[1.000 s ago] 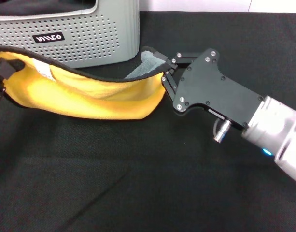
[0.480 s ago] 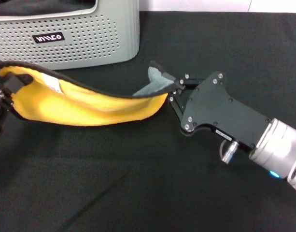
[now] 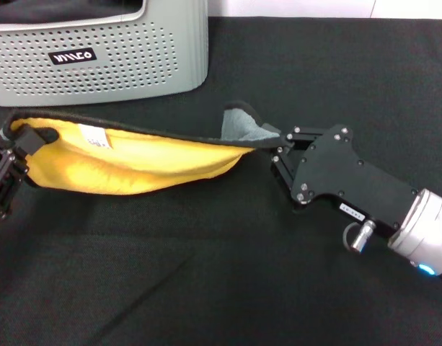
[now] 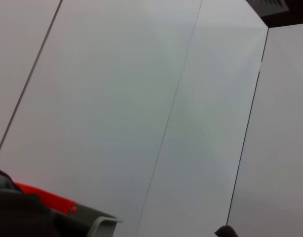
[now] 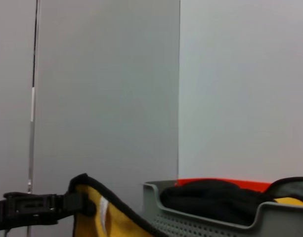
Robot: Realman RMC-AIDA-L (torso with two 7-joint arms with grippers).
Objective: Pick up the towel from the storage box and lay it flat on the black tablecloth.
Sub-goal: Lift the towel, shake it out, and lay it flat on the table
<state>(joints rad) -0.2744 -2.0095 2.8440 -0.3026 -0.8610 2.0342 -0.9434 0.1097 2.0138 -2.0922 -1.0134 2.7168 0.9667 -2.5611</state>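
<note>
The towel point(image 3: 127, 162), yellow-orange with black edging, a small white tag and a grey corner, hangs stretched between my two grippers above the black tablecloth point(image 3: 206, 274). My left gripper point(image 3: 19, 140) at the left edge is shut on the towel's left corner. My right gripper point(image 3: 275, 144) is shut on its right corner, where the grey side folds up. The storage box point(image 3: 120, 50), light grey and perforated with a black label, stands at the back left. The right wrist view shows the towel point(image 5: 92, 212), the left gripper point(image 5: 74, 202) on it and the box point(image 5: 210, 222).
Dark cloth and something orange lie inside the storage box point(image 5: 215, 197). White wall panels fill the left wrist view. The tablecloth stretches wide in front of and to the right of the box.
Both grippers have moved toward me and to the right with the towel, away from the box. The towel's top edge is now pulled straighter.
</note>
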